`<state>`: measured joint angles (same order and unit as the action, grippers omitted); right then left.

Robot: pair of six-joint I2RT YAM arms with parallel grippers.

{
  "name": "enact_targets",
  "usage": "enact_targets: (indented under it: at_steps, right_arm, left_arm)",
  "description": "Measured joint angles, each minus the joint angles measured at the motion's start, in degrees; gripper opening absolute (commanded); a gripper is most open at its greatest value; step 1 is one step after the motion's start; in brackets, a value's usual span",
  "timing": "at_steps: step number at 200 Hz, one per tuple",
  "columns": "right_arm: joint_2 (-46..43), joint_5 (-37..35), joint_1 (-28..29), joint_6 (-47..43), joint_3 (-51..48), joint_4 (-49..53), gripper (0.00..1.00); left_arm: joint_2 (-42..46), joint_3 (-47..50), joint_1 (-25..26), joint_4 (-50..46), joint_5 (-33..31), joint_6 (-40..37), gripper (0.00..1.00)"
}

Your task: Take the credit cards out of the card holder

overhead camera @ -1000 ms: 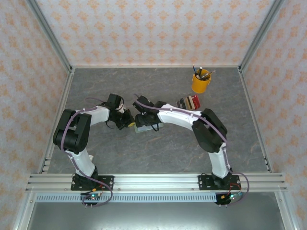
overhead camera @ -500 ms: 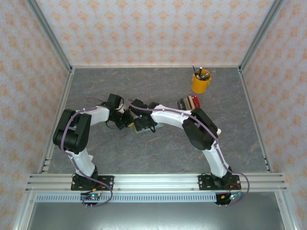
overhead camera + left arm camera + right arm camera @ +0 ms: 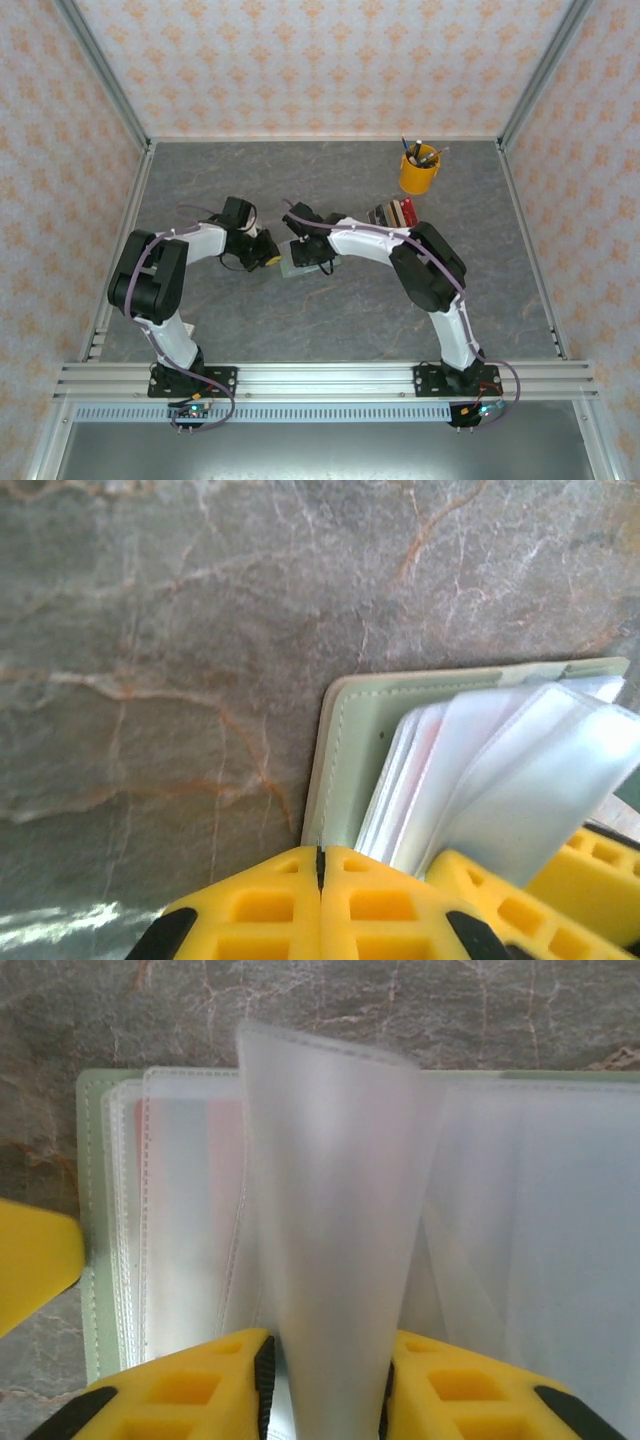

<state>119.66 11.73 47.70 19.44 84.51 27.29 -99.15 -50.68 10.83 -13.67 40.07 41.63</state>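
The card holder [image 3: 355, 730] lies open on the stone table, pale green, with clear plastic sleeves [image 3: 520, 770] fanned up from it. In the top view the card holder [image 3: 291, 269] sits between the two wrists. My left gripper [image 3: 320, 865] is shut, its yellow tips on the holder's near corner; I cannot tell if it pinches the cover. My right gripper [image 3: 325, 1380] has closed on one upright clear sleeve [image 3: 330, 1190], a pad touching each side. The credit cards are hidden; a faint pink tint [image 3: 205, 1150] shows through the left sleeves.
A yellow cup of pens [image 3: 419, 172] stands at the back right. A clear rack with red and brown items [image 3: 393, 214] sits just behind the right arm. The cell's frame posts and patterned walls close in the table.
The right gripper's jaws have narrowed onto the clear sleeve, and its wrist has shifted slightly over the holder. The left arm has stayed put.
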Motion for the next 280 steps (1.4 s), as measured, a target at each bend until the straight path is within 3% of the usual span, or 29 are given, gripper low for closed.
enact_targets:
  at_steps: [38, 93, 145, 280]
  right_arm:
    - [-1.4, 5.9, -2.4, 1.4, -3.2, -3.7, 0.29]
    - [-2.6, 14.9, -5.8, 2.8, -7.1, -9.0, 0.25]
    - [-2.7, 19.4, -7.3, 3.3, -8.5, -11.1, 0.24]
    - [-2.7, 19.6, -7.4, 3.3, -8.5, -11.1, 0.25]
  left_arm:
    - [4.9, 0.7, 0.1, 1.8, 0.9, 1.0, 0.27]
    - [4.4, 0.4, 1.6, 6.3, 2.6, 3.2, 0.35]
    - [-0.4, -1.9, 2.3, 6.4, 1.9, 3.5, 0.36]
    - [-4.5, -5.6, 3.1, 2.8, -1.5, 1.8, 0.35]
